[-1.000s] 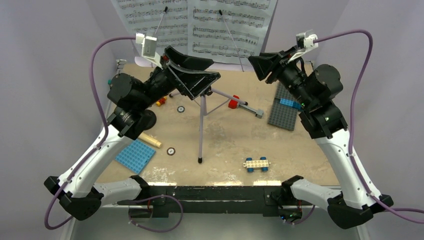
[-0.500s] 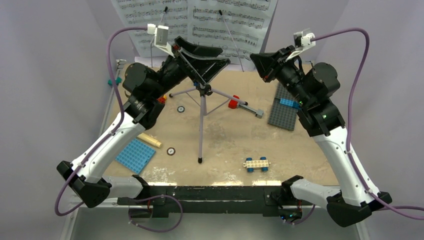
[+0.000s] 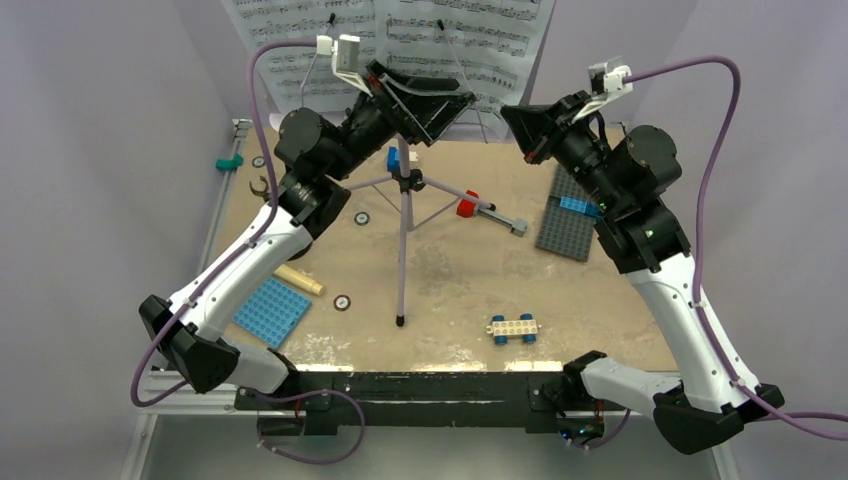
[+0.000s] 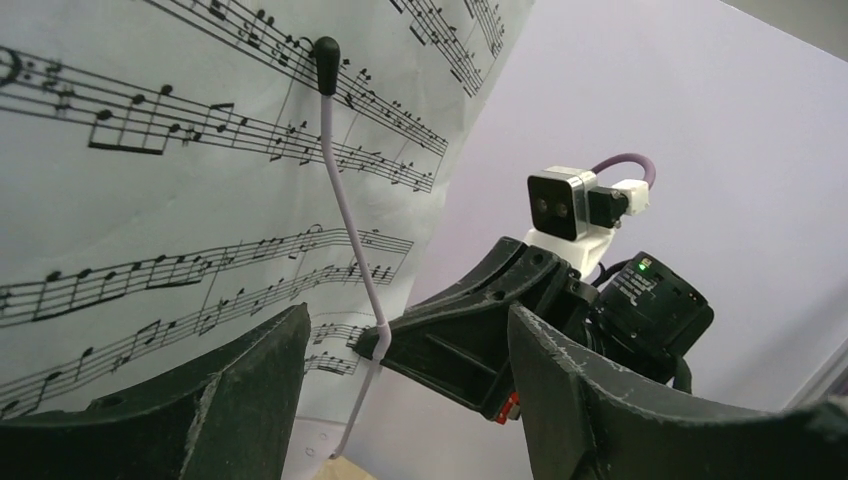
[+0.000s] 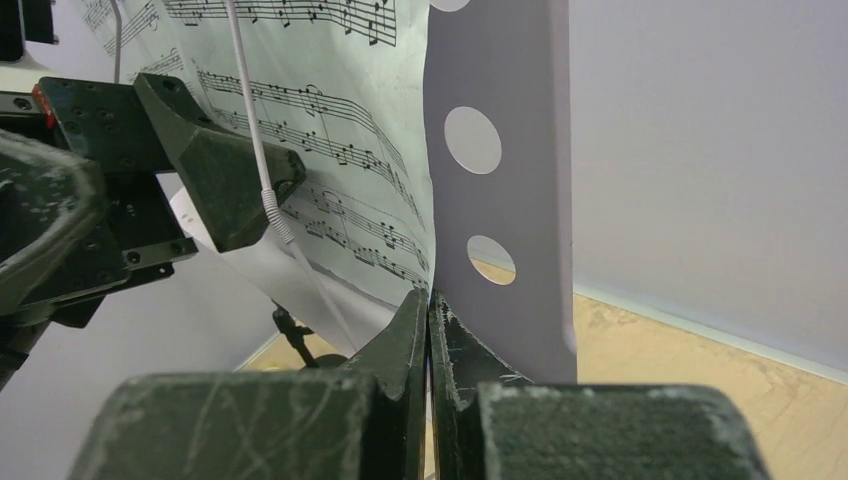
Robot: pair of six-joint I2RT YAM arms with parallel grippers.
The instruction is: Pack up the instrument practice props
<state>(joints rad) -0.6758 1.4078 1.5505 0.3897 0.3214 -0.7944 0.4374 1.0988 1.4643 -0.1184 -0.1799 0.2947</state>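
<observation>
**Practice props and loose pieces, listed left to right**

- Blue baseplate (image 3: 270, 311): square, studded plastic, flat on the scuffed tan worktop (image 3: 450, 280).
- Toy microphone (image 3: 300, 280): smooth cream-yellow cylinder lying on its side, its left end hidden under the left arm.
- Left hand (image 3: 448, 115): matte black, scratched wedge fingers, raised in front of the pages and spread wide with nothing between them.
- Music stand (image 3: 403, 240): thin lilac tripod legs at mid-worktop. The flat lilac panel, punched with round holes, stands upright at the back, with slim black-tipped wire arms lying over the pages.
- Sheet music (image 3: 440, 45): white paper printed with black staves, propped on the stand.
- Red brick (image 3: 466, 208): small and glossy, beside a grey rod.
- Right hand (image 3: 510, 116): fingers pressed together, tips at the page's lower edge beside the panel. Whether they nip anything cannot be told.
- Grey baseplate (image 3: 570, 225): long and studded, with a blue brick on top.
</observation>
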